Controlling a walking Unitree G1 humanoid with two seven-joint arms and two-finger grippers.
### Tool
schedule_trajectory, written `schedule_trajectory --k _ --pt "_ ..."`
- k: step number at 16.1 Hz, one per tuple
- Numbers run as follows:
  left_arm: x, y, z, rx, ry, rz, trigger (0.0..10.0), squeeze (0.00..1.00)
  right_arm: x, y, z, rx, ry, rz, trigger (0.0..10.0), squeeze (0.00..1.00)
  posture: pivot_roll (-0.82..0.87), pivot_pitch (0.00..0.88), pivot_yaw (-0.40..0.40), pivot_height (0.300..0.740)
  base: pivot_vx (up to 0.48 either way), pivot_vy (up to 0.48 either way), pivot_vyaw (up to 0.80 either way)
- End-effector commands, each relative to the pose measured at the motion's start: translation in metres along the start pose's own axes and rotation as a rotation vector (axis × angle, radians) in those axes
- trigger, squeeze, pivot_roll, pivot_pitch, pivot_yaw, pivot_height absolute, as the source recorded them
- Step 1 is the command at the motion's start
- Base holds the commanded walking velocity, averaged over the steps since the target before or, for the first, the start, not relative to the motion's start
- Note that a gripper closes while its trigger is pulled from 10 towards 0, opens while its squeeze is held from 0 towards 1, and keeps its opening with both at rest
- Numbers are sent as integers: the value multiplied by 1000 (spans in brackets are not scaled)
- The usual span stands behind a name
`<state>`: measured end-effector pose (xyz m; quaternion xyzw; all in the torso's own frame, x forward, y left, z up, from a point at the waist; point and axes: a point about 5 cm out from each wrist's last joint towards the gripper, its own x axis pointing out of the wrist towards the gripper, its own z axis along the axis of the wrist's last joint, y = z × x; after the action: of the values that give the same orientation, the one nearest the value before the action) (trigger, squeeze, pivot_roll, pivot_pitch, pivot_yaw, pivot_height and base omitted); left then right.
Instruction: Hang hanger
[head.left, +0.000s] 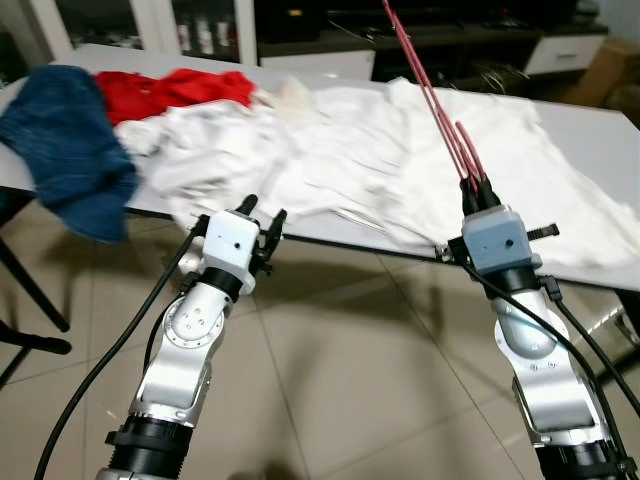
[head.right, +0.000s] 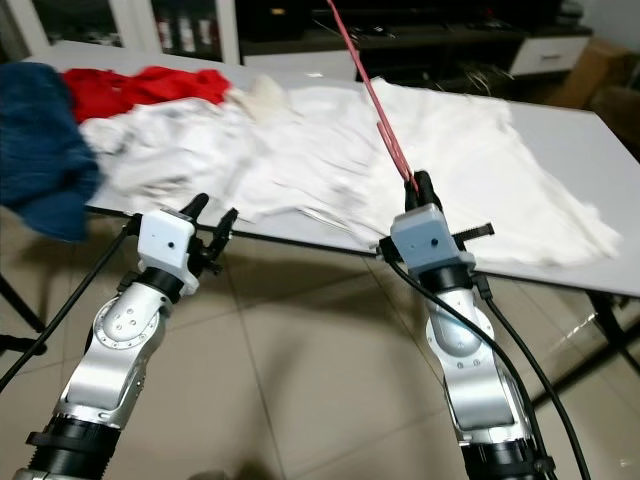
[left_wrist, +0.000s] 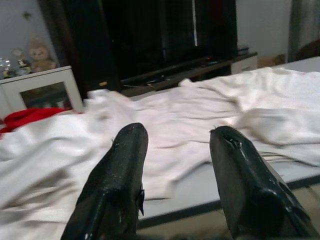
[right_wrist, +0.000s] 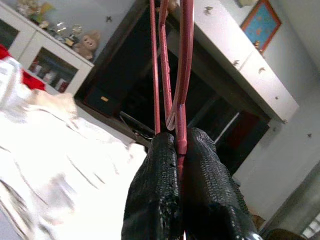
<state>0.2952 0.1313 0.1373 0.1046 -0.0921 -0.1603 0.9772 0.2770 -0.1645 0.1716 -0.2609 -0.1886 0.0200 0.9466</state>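
Two tools stand at the near edge of the worktop (head.left: 590, 125): the left tool (head.left: 262, 222), fingers parted and empty, just short of that edge; the right tool (head.right: 421, 187), fingers closed on the low end of the red hanger (head.left: 432, 95), whose thin rods rise steeply above the worktop and away from the robot. Judged light, stiff and slick, the hanger may swivel in so low a pinch; a hold nearer its hook would steady it. Beyond the edge lie white clothes (head.left: 330, 150), then a red garment (head.left: 170, 88) and a blue garment (head.left: 65, 140).
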Motion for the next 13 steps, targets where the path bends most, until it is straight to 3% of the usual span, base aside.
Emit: schedule_trajectory --k 1,9,13 --pt "2 -8 3 -1 -12 -31 10000 0 -1 -6 -3 -15 9 -11 10000 0 171 1 -1 740 0 -424 0" --pt "1 -11 1 -10 -5 -34 10000 0 -4 -7 -4 -18 16 -4 10000 0 168 10 -6 740 0 -409 0" --pt "0 -11 0 -24 1 -34 10000 0 -4 -7 -5 -16 20 1 10000 0 170 11 -6 740 0 0 0"
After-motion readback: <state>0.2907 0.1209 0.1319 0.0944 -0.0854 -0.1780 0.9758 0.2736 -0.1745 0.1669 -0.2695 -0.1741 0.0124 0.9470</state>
